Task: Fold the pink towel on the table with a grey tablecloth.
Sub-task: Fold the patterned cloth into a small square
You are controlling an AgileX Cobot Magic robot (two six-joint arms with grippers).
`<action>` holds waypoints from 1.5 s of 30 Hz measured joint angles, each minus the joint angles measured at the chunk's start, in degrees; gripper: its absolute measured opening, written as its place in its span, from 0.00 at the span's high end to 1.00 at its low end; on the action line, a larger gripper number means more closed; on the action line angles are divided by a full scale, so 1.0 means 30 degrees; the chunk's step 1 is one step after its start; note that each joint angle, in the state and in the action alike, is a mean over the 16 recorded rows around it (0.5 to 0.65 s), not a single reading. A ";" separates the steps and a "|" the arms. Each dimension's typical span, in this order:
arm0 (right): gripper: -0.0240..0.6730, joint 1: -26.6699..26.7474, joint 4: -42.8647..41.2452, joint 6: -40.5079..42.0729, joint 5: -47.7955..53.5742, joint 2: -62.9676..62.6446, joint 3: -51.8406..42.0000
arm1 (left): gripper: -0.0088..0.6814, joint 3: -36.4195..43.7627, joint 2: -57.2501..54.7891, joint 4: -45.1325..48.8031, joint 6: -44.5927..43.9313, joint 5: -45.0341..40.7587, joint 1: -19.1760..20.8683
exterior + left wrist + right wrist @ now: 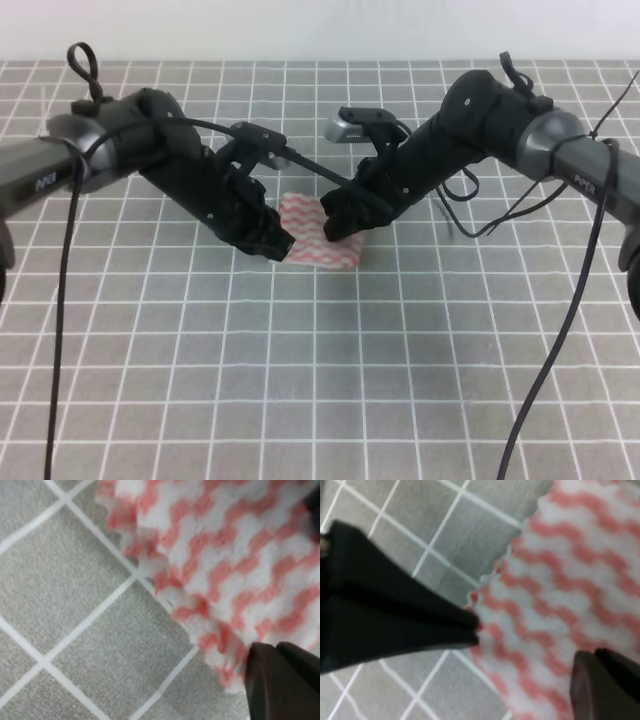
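Note:
The pink towel (pixel 328 252) lies small and layered in the middle of the table with a grey tablecloth (pixel 320 390). My left gripper (pixel 280 243) is down at its left edge. In the left wrist view the jaws form one shut dark wedge (pixel 255 655) on the towel's zigzag border (pixel 220 675). My right gripper (pixel 338 222) sits low on the towel's right side. In the right wrist view it is a shut wedge (pixel 577 657) over the striped cloth (pixel 560 580), with the left gripper (pixel 476 625) shut at the towel's edge.
Grey gridded cloth (pixel 65 580) surrounds the towel on every side. Black cables (pixel 560 330) hang from both arms, the right one trailing toward the front edge. The two arms nearly meet above the towel.

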State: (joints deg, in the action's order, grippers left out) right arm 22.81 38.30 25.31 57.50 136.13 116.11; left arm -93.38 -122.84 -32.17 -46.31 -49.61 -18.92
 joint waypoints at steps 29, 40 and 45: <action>0.99 -0.0190 -0.2766 -0.0983 0.0420 -0.0868 -0.0030 | 0.99 -0.0002 -0.0288 0.0523 0.0696 0.0420 -0.0011; 0.99 -0.0139 -0.1986 -0.0902 0.0864 -0.1064 -0.0108 | 0.99 -0.0005 -0.0260 0.0423 0.0703 0.0437 -0.0013; 0.99 -0.0118 -0.1927 -0.0886 0.0955 -0.0677 -0.0180 | 0.99 -0.0004 -0.0230 0.0393 0.0698 0.0505 -0.0012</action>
State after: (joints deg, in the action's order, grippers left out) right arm 22.45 32.51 22.65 60.36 134.10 115.56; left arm -93.39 -123.53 -30.99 -44.21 -48.10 -18.95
